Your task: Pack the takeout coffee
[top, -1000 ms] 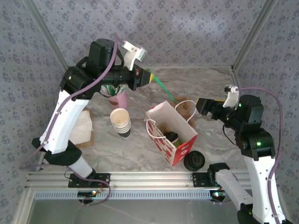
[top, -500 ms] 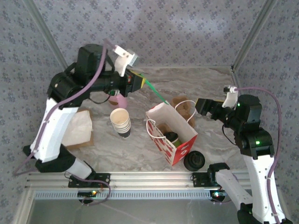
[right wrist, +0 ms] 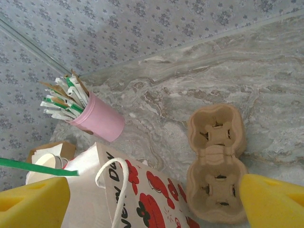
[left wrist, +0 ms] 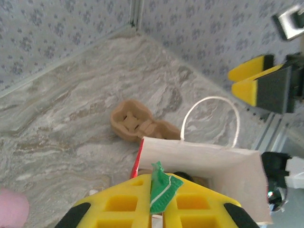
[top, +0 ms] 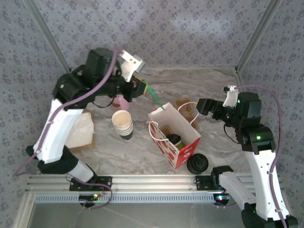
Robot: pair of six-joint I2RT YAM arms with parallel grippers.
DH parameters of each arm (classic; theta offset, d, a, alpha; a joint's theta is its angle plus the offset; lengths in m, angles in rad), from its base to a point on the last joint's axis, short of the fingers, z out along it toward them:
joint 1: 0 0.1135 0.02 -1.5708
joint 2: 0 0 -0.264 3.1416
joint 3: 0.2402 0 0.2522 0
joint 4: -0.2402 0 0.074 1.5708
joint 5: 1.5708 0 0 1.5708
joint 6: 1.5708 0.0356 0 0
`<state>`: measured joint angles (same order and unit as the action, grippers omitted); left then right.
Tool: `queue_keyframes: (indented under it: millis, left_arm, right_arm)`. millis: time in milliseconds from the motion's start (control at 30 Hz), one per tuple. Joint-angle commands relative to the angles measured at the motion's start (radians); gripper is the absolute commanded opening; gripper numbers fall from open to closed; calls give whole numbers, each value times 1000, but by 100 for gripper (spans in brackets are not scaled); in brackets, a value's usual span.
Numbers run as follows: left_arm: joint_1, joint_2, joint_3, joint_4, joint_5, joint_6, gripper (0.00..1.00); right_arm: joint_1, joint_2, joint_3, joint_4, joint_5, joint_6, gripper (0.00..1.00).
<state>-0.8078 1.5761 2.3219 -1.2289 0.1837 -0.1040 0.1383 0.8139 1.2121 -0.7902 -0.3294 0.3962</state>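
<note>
The takeout coffee (top: 175, 139), a dark cup with a black lid, stands inside the white and red paper bag (top: 186, 145). My left gripper (top: 141, 87) hangs high, behind and left of the bag. It is shut on a green wrapped straw (top: 156, 97) that slants down to the bag's far left rim. In the left wrist view the straw (left wrist: 165, 190) is pinched between the yellow fingers (left wrist: 118, 204) above the open bag (left wrist: 204, 156). My right gripper (top: 202, 106) stands open behind the bag, its pads (right wrist: 33, 204) wide apart.
A brown pulp cup carrier (top: 186, 108) (right wrist: 216, 161) lies just behind the bag. Left of the bag stands a stack of white cups (top: 122, 124), with a pink cup of straws (top: 122, 101) (right wrist: 97, 118) behind it. Black lids (top: 197, 164) sit at the bag's front right, and brown paper (top: 80, 130) lies far left.
My left arm has swung, carrying the straw's tip leftwards from over the carrier to the bag's far left rim. The right gripper has shifted slightly and stays open.
</note>
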Motion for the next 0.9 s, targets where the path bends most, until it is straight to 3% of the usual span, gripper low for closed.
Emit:
queue_keyframes:
  millis: [0, 233, 433, 867]
  left_arm:
    - [-56, 65, 80, -79, -100, 50, 11]
    - [-190, 303, 329, -285, -312, 125, 11]
    - [-247, 347, 280, -293, -400, 157, 11]
    - [-260, 467, 265, -310, -330, 170, 11]
  right_arm:
    - [4, 5, 0, -36, -16, -5, 94]
    - [4, 24, -8, -66, -16, -18, 94]
    - [4, 33, -11, -70, -26, -20, 94]
    - [2, 44, -67, -54, -46, -9, 94]
